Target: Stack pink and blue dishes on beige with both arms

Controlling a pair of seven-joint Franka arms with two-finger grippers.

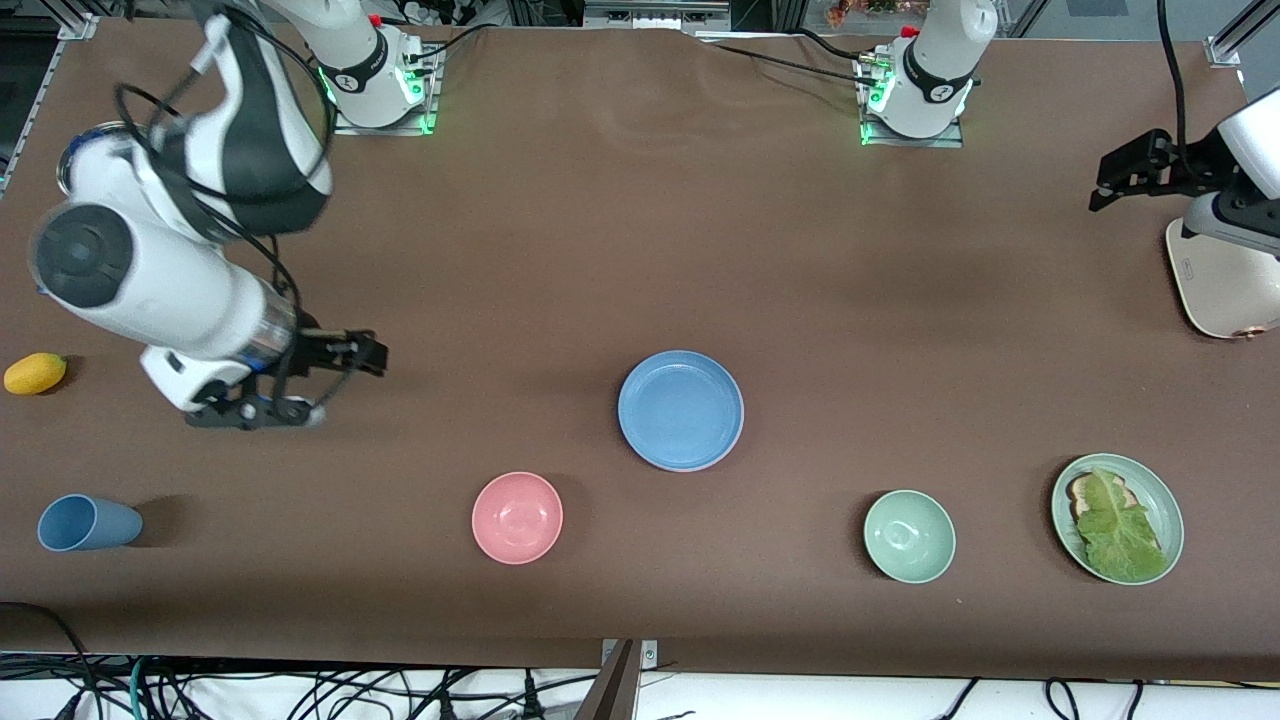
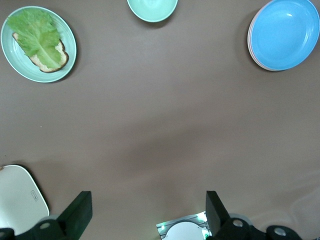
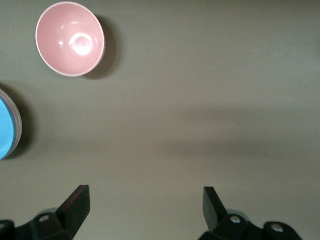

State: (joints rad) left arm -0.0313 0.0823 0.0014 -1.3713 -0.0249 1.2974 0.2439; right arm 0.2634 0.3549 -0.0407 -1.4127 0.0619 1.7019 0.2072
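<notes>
Stacking looks finished in the front view: the blue plate (image 1: 680,410) lies mid-tabletop (image 1: 640,200), a paler rim showing under its near edge, so the pink and beige plates are probably beneath it. The right tool (image 1: 335,385) hangs spread over bare tabletop toward the right arm's end, and the left tool (image 1: 1110,185) waits over the left arm's end. No writing is legible; a small mark on the white board (image 1: 1225,290) is too small to read. In the left wrist view, the left tool (image 2: 147,215) is spread and holds nothing, and the blue plate (image 2: 285,32) shows a pale rim (image 2: 251,46) below it. The plates look stiff, light, glossy and likely breakable, best pinched at the low rim. In the right wrist view, the right tool (image 3: 145,210) is spread and empty, well apart from the blue plate (image 3: 5,127) and pink bowl (image 3: 70,39).
</notes>
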